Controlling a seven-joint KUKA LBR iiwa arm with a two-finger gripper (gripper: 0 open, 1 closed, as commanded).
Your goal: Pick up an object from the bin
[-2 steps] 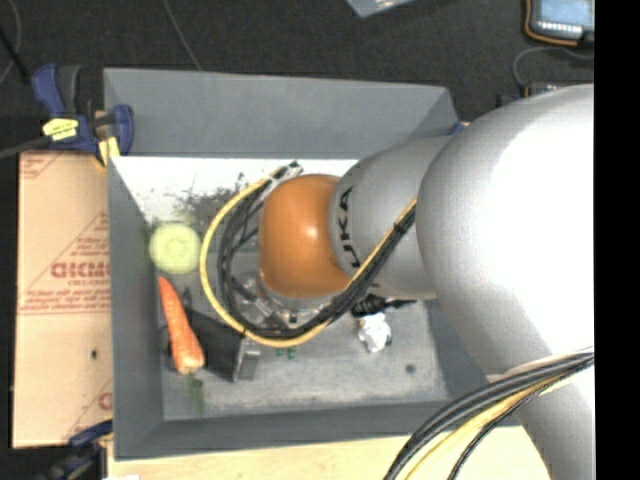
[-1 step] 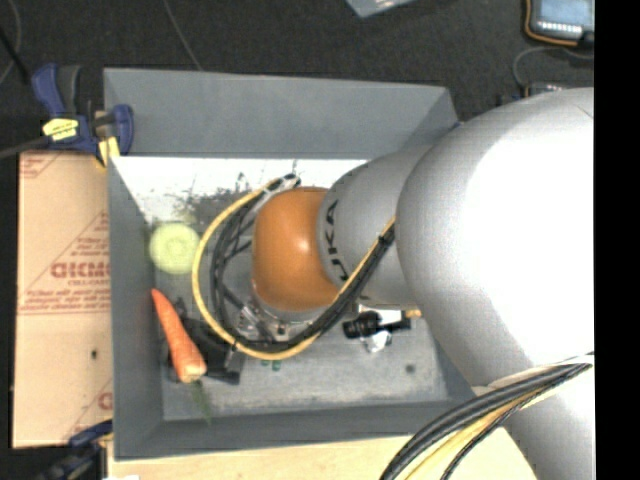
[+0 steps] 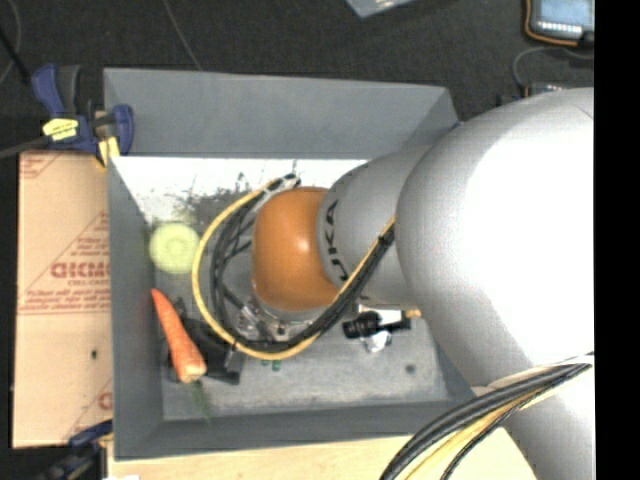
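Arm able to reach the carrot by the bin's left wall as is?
Probably yes. The carrot lies uncovered, just left of the arm's wrist; the nearby left wall could crowd the approach.

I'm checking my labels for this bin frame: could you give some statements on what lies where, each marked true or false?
1. An orange carrot lies by the left wall of the bin. True.
2. A pale green round thing lies below the carrot in the view. False: it lies above it.
3. The arm reaches in from the left. False: from the right.
4. A small black-and-white thing lies on the floor by the arm's lower edge. True.
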